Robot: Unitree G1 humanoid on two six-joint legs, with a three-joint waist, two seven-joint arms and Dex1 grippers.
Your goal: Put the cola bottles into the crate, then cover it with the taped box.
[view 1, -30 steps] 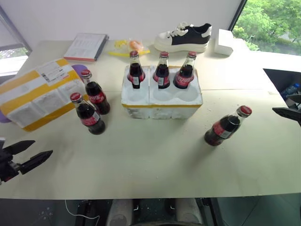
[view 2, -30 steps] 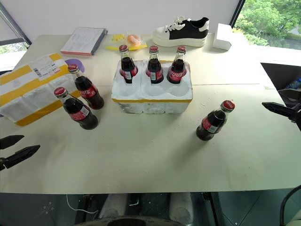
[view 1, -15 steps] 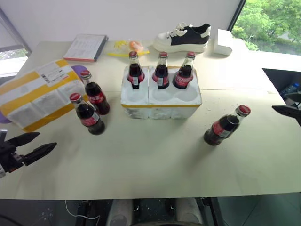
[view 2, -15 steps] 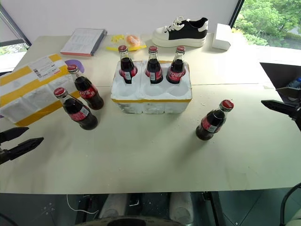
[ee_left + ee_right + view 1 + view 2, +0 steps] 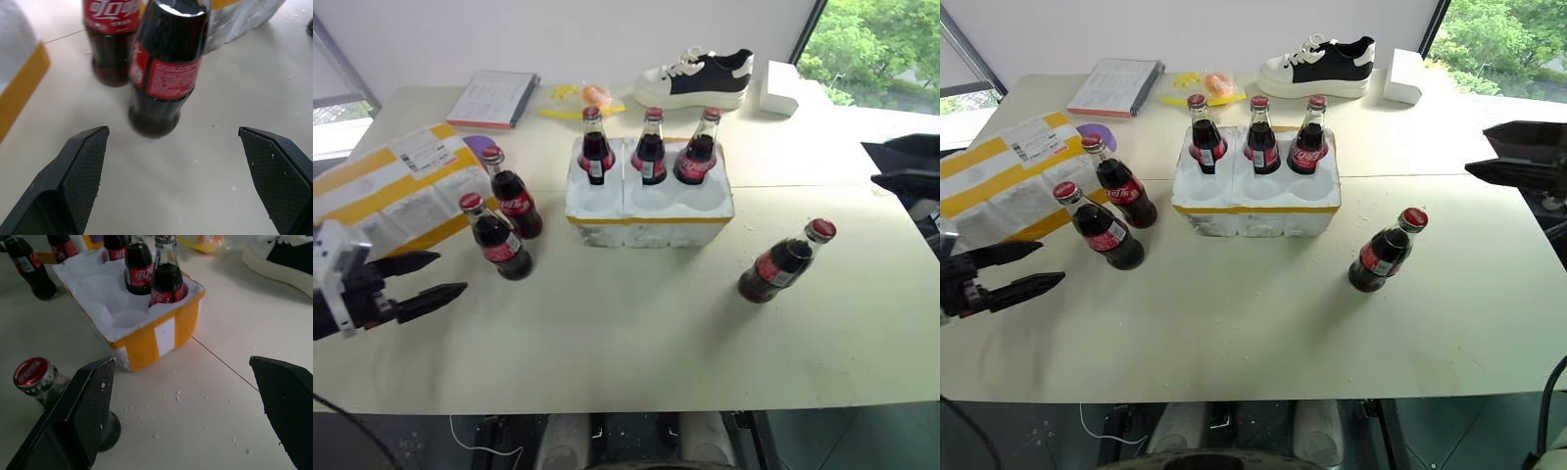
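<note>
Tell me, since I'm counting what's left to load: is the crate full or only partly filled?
Partly filled. The crate holds three cola bottles in its back row; the front wells are empty.

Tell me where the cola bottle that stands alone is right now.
In the head view, the lone cola bottle stands on the table's right side, in front of and to the right of the crate, apart from it.
</note>
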